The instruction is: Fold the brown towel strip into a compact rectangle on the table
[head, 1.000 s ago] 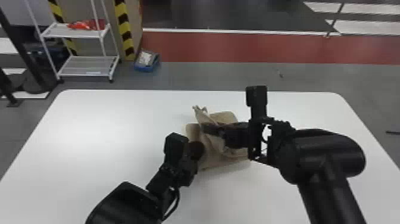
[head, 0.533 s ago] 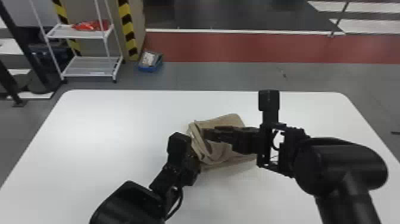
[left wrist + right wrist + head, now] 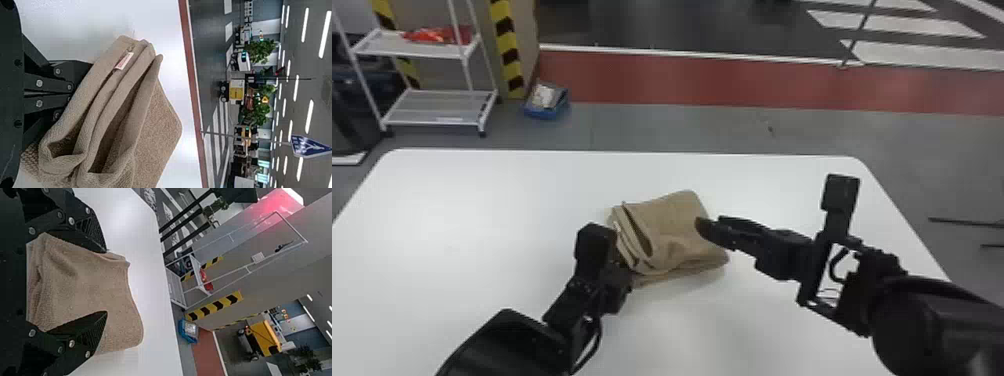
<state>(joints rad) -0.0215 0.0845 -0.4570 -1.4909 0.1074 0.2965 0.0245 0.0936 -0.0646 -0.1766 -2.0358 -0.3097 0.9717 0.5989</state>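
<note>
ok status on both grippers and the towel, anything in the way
Right gripper open, near the towel's right side. Left gripper at its left edge, partly behind cloth. Towel folded in layers, left edge gaping; left gripper may hinder squaring it.

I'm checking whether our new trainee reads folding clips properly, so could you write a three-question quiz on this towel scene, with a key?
1. True or false: the fingers of the right gripper stand apart.
2. How does the brown towel strip lie on the table?
A) spread out in one layer
B) folded in several layers
C) hanging over the edge
3. What colour is the bin on the floor beyond the table?

Key: 1 true; 2 B; 3 blue
</note>
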